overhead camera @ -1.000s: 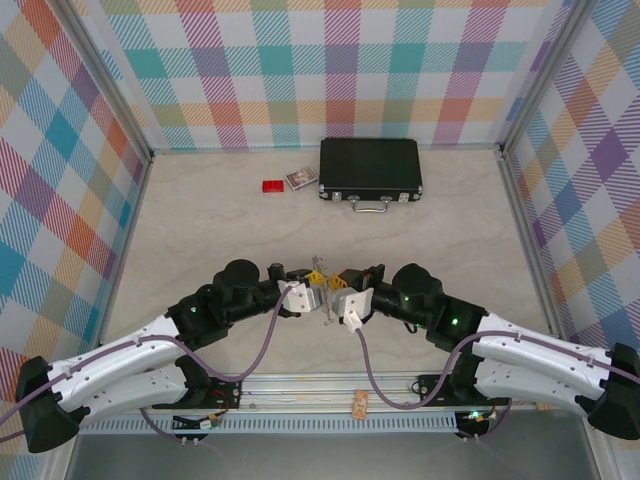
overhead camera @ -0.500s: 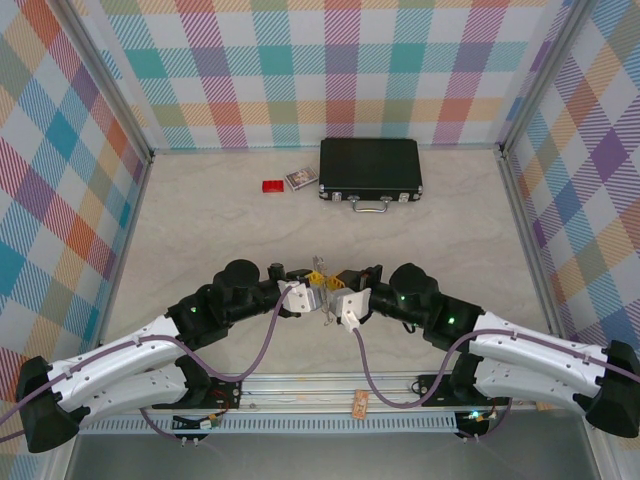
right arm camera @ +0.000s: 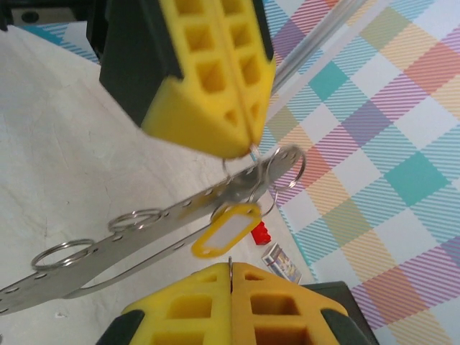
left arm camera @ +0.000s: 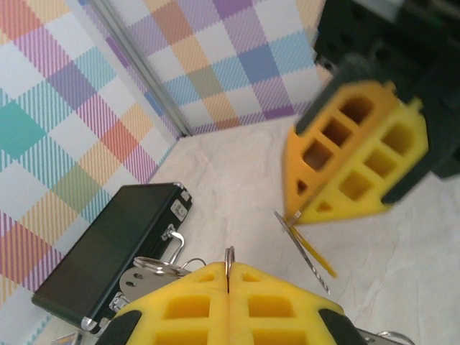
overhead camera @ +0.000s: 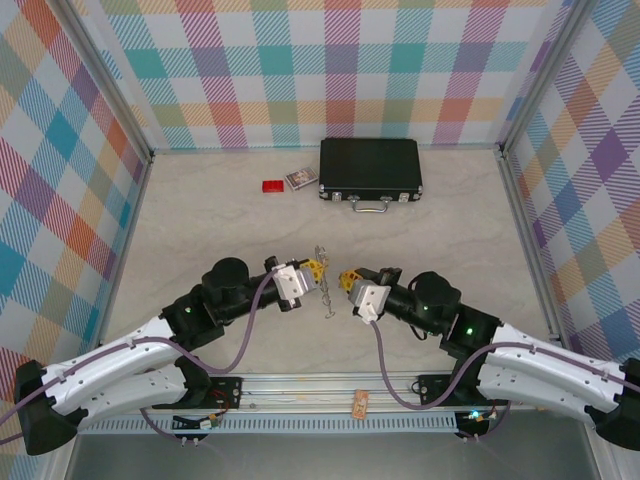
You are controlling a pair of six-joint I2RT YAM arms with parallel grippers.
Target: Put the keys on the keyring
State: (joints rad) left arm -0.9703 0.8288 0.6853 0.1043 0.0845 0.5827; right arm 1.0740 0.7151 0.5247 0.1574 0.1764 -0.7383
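Plainly the left hand (overhead camera: 316,268) pinches the keyring (overhead camera: 325,290) (by one ring), which dangles between both hands. The right hand (overhead camera: 347,279), just beside, is clamped on a metal ring (right arm camera: 224,230).

Table (overhead camera: 200,220): pale, marble-patterned top. A closed black case (overhead camera: 370,168) lies flat at the far centre, its silver handle (overhead camera: 371,206) facing the near side. Just left of the case lie a small printed box (overhead camera: 301,179) and a red block (overhead camera: 272,186), close together and apart from the case.
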